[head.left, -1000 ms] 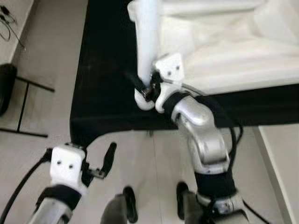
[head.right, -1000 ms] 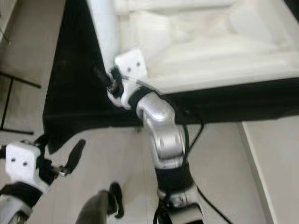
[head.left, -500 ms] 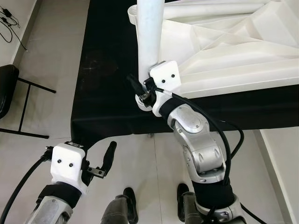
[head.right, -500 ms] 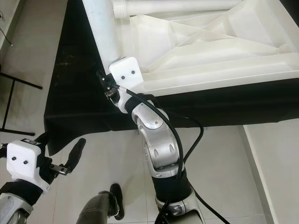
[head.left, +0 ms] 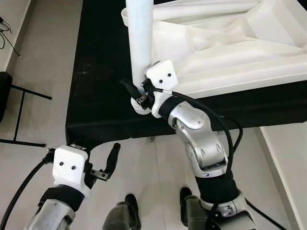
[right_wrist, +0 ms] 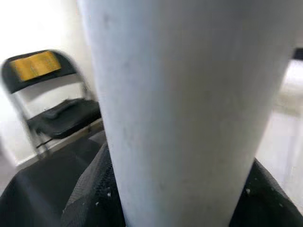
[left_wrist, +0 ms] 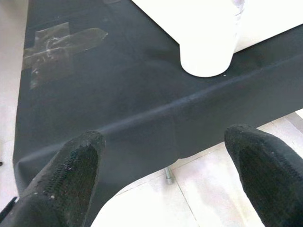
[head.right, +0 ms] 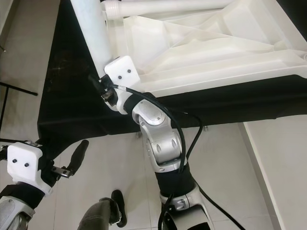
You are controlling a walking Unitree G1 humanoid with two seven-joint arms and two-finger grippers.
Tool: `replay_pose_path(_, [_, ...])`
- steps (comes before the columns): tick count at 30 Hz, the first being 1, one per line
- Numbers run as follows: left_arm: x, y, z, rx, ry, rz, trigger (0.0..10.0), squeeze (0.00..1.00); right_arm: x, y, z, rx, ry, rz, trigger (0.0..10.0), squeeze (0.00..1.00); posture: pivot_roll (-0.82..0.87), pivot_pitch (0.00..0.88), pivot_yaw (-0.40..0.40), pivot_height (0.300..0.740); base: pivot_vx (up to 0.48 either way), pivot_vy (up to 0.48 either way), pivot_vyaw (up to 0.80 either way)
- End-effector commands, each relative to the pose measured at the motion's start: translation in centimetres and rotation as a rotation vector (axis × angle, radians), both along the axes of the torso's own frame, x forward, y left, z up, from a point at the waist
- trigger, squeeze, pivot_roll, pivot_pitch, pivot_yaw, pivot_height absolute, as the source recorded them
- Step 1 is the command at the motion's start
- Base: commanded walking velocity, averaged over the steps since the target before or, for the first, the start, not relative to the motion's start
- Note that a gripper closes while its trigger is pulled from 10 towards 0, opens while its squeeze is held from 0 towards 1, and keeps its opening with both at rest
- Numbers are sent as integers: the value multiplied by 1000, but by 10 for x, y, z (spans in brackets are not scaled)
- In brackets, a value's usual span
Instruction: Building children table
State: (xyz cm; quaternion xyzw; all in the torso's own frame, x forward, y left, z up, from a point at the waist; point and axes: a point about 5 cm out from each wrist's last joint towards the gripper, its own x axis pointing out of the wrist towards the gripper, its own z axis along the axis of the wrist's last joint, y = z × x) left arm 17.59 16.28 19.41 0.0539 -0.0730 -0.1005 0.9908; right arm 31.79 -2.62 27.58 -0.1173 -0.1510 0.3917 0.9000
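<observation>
A white plastic table top (head.left: 230,43) lies upside down on a table draped in black cloth (head.left: 96,72). At its near left corner stands a thick white leg (head.left: 139,43), roughly upright. My right gripper (head.left: 136,93) is shut on the leg near its lower end, and in the right wrist view the black fingers (right_wrist: 90,198) hug the leg (right_wrist: 184,109) on both sides. My left gripper (head.left: 96,158) is open, just in front of the table's front edge. It faces the cloth edge and the leg's foot (left_wrist: 208,42).
A second white leg (head.right: 168,5) lies across the far edge of the table top. A black folding chair (head.left: 5,96) stands on the floor to the left. A pale wall (head.left: 288,158) is at the right. Tape (left_wrist: 57,42) is stuck on the cloth. A person's feet (head.left: 132,211) are below.
The blur of a second ago has gone and the view has shifted a little. My right gripper, still holding the leg, sits slightly further left. The left gripper has not moved.
</observation>
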Motion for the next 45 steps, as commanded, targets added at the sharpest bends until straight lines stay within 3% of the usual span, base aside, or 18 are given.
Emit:
replay_pose_path(1, [-1, 1, -8, 4, 32, 12, 10000, 0, -1, 14, -20, -71, 71, 119, 0, 0, 68, 388, 71, 740, 0, 0, 0])
replay_pose_path(3, [0, 0, -9, 2, 31, 11, 10000, 0, 0, 12, -19, -121, 52, 194, 0, 0, 67, 387, 70, 740, 0, 0, 0])
replay_pose_path(14, [2, -2, -8, -7, 27, 4, 10000, 0, 6, 9, -14, -231, 61, 353, 0, 0, 60, 387, 61, 740, 0, 0, 0])
replay_pose_path(24, [2, -4, -7, -13, 20, 3, 10000, 0, 21, 12, -8, -321, 81, 419, 275, 0, 56, 390, 55, 740, 0, 0, 0])
replay_pose_path(25, [2, -4, -7, -13, 19, 3, 10000, 0, 23, 12, -8, -338, 77, 424, 1176, 0, 59, 391, 54, 740, 0, 0, 0])
replay_pose_path(26, [1, -5, -7, -14, 19, 3, 10000, 0, 25, 13, -10, -344, 85, 412, 10000, 0, 60, 393, 53, 740, 0, 0, 0])
replay_pose_path(31, [1, -5, -7, -14, 18, 4, 10000, 0, 31, 15, -14, -334, 119, 366, 10000, 0, 59, 398, 55, 740, 0, 0, 0])
replay_pose_path(36, [0, -5, -6, -16, 20, 2, 10000, 0, 43, 11, -34, -281, 243, 121, 10000, 0, 56, 404, 58, 740, 0, 0, 0])
replay_pose_path(42, [-1, -5, -6, -15, 22, 2, 10000, 0, 46, 3, -42, -189, 305, -55, 10000, 0, 55, 408, 59, 740, 0, 0, 0])
replay_pose_path(45, [-2, -5, -6, -15, 22, 1, 10000, 0, 43, 3, -43, -134, 307, -87, 10000, 0, 55, 410, 58, 740, 0, 0, 0])
